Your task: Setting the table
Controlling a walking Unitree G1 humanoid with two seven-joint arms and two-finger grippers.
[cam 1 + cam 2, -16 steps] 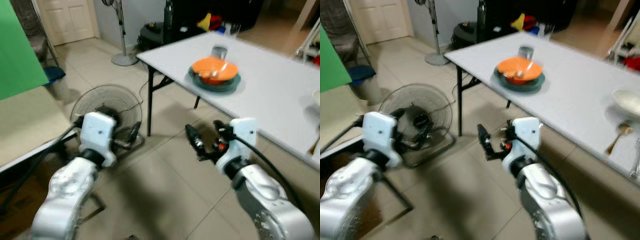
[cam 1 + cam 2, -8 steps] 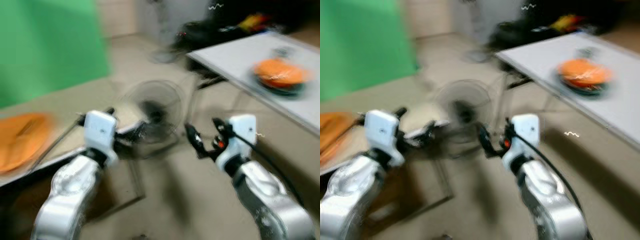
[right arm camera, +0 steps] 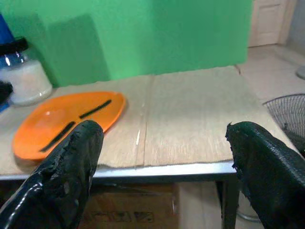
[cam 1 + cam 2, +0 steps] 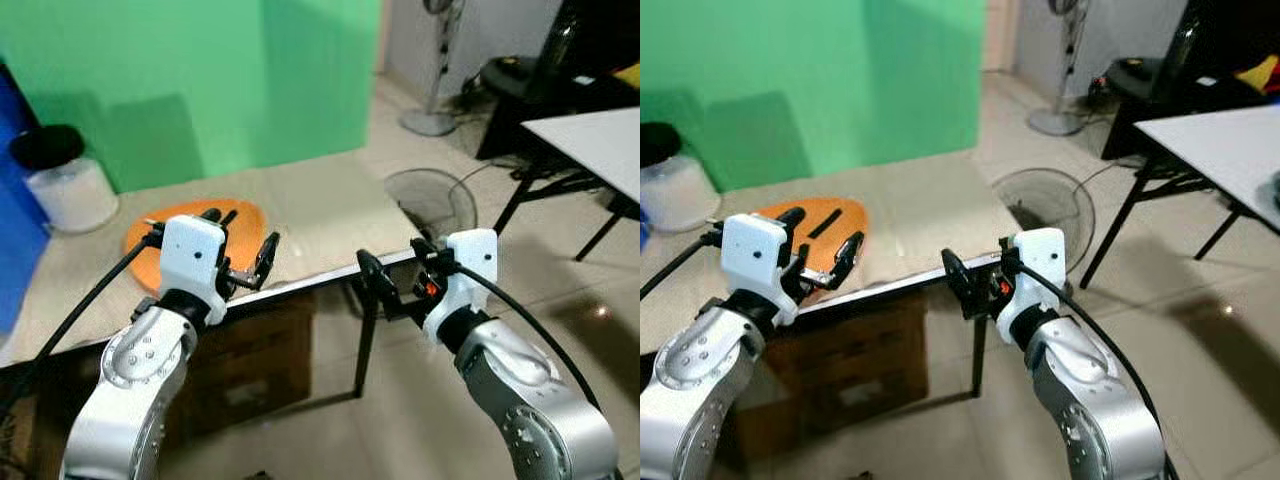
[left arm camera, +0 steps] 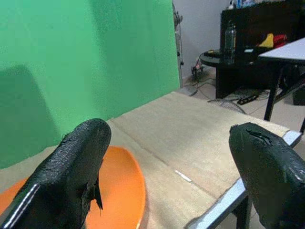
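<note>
An orange plate (image 4: 175,230) lies on a low table covered with beige cloth (image 4: 320,215). Two thin black sticks (image 3: 95,109) rest on the plate (image 3: 62,119). My left gripper (image 4: 242,240) hovers open over the table's front edge, in front of the plate's right part, with nothing between its fingers (image 5: 71,167). My right gripper (image 4: 395,278) is open and empty too, held just in front of the table's right front corner. A corner of the white dining table (image 4: 595,130) shows at the far right.
A green screen (image 4: 200,70) stands behind the beige table. A white jar with a black lid (image 4: 62,180) sits at the table's back left. A cardboard box (image 4: 250,360) is under the table. A floor fan (image 4: 432,200) lies between the two tables on the tiled floor.
The camera has swung left, away from the white table with the orange bowl, to the beige table and green screen. Both arms have moved too, grippers open.
</note>
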